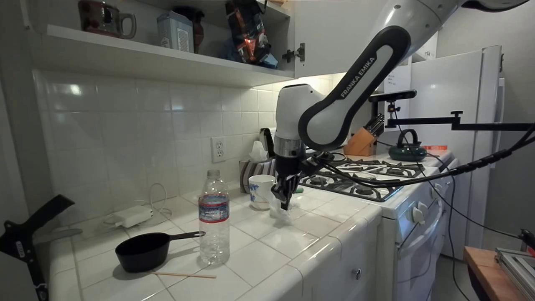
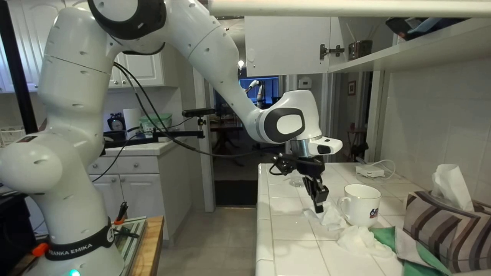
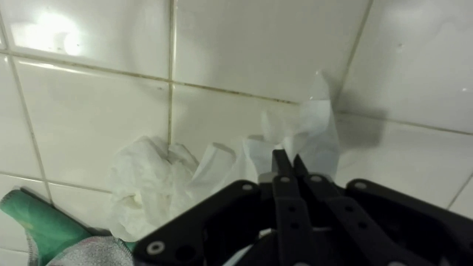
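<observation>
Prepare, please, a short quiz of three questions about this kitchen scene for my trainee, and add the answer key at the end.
1. True or false: the robot's hand is wide open.
2. Which of these is nearest to the hand? (a) the kettle (b) the crumpled white tissue (c) the knife block
3. Complete: on the tiled counter, a white ____ with a handle stands near the striped tissue box.

Key:
1. False; the hand is shut.
2. b
3. mug

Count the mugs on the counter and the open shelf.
2: a white mug on the counter near the hand, and a dark reddish mug on the open shelf. Others may be hidden behind things.
</observation>
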`<control>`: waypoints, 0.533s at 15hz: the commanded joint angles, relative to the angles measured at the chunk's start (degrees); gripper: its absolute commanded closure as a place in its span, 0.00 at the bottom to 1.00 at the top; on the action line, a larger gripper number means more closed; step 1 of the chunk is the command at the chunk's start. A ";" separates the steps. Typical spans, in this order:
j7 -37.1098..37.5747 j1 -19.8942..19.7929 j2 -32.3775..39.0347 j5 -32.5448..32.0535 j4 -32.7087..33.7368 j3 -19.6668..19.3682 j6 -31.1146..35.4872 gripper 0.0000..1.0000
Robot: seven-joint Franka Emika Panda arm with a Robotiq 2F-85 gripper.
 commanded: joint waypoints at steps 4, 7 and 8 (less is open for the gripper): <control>1.92 1.18 4.51 -0.97 0.93 -2.66 4.23 1.00; 1.60 1.00 5.73 -0.33 1.86 -3.38 5.04 1.00; -0.01 0.84 5.98 -0.12 2.20 -2.70 5.77 1.00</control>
